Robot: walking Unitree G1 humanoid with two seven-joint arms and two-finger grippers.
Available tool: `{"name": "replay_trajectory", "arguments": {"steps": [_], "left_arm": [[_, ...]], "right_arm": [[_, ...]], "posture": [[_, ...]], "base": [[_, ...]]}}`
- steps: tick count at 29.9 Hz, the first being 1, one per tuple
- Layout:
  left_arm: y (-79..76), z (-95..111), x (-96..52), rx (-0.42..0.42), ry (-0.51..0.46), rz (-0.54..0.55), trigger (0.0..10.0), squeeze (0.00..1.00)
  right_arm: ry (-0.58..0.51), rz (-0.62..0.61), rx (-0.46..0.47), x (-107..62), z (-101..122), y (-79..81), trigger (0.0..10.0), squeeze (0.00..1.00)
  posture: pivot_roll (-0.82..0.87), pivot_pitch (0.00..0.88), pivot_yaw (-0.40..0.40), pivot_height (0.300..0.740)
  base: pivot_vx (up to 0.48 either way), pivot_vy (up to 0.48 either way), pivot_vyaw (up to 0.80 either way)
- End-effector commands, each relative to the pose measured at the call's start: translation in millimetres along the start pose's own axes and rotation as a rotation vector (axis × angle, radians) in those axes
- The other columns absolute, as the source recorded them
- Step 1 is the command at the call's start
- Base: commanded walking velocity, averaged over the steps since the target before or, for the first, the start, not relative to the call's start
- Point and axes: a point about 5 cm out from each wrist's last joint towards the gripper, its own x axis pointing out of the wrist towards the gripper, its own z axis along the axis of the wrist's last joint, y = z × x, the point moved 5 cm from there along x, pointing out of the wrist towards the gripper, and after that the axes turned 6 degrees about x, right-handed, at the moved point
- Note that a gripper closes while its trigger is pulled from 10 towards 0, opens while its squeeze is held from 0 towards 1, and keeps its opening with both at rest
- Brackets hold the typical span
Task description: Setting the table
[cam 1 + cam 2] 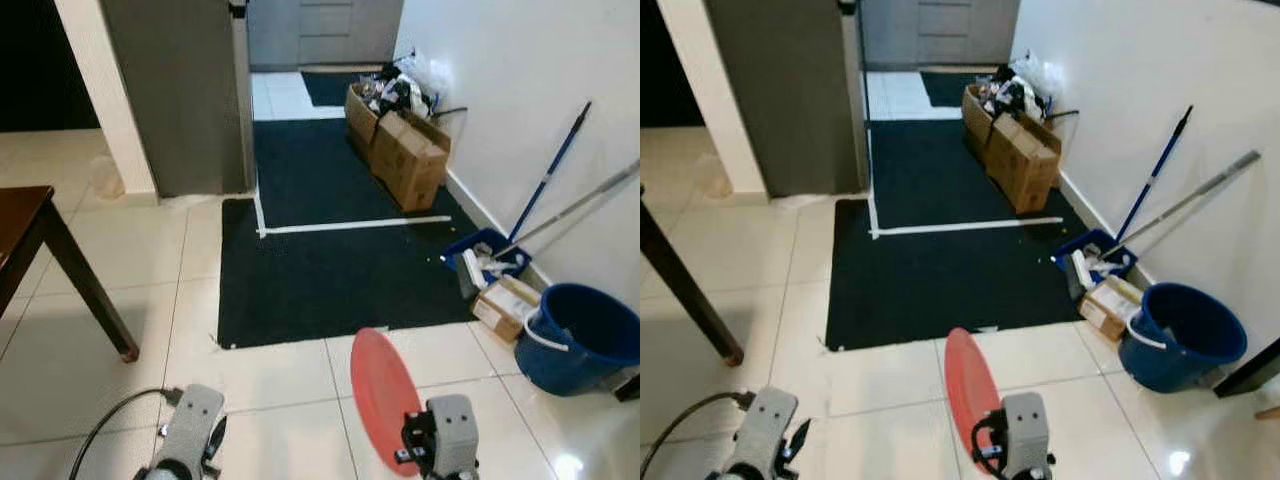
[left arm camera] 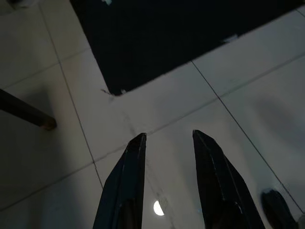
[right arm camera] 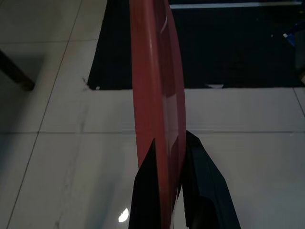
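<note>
A: Where is the plate (image 1: 383, 398) at this point?

B: In the right gripper (image 3: 167, 157). The jaws are clamped on its rim, one finger on each face, and the red plate stands on edge, above the floor tiles (image 1: 270, 380) at about five o'clock in the head view.

A: And the left gripper (image 2: 167, 143)?

B: It carries nothing. Its jaws stand a little apart over bare tile, near the corner of the dark rug (image 1: 340, 270).

A: Where does the plate have to go?

B: My guess is the dark wooden worktop (image 1: 22, 225) at nine o'clock; a corner and one leg show. It is well apart from the plate, so the step in hand looks like carrying.

A: How should that be done well?

B: Turn toward nine o'clock with the grip firm, since a plate pinched by its rim can swing or slip. Keep the right arm close in while walking. Stay away from the blue bucket (image 1: 580, 335), the mop handles (image 1: 555, 165) and the cardboard boxes (image 1: 410, 150) along the wall between one and three o'clock. At the worktop, tip the plate flat before lowering it, and let go only when it rests fully on the surface.
</note>
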Motion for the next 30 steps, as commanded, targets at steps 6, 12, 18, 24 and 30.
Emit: {"name": "replay_trajectory", "arguments": {"steps": [6, 12, 18, 24, 30], "left_arm": [[-5.3, -7, -1.0, -0.01, 0.032, -0.013, 10.0, 0.0], [-3.5, -5, 0.2, -0.014, 0.032, -0.008, 10.0, 0.0], [-1.9, -5, -0.4, -0.012, 0.032, -0.008, 10.0, 0.0], [1.7, -1, -0.1, -0.006, 0.021, -0.001, 10.0, 0.0], [26.7, 50, 5.5, 0.014, -0.134, 0.068, 10.0, 0.0]], "right_arm": [[0.012, -0.012, -0.013, -1.1, -2, -5.9, 10.0, 0.0], [0.006, -0.007, -0.014, 0.6, 1, -4.5, 10.0, 0.0], [-0.01, -0.011, -0.006, 0.8, 3, -4.1, 10.0, 0.0], [-0.059, -0.032, 0.021, 4.0, 18, -7.8, 10.0, 0.0], [-0.255, -0.103, 0.179, 11.8, 80, -21.6, 10.0, 0.0]], "posture": [[0.02, 0.123, 0.06, 0.74], [0.02, 0.134, 0.059, 0.74], [0.03, 0.13, 0.067, 0.74], [0.03, 0.129, 0.071, 0.74], [0.04, 0.131, 0.075, 0.74]], "base": [[0.226, 0.0, 0.0], [0.0, 0.0, 0.0], [0.0, 0.0, 0.0], [0.0, 0.0, 0.0], [0.0, 0.0, 0.0]]}}
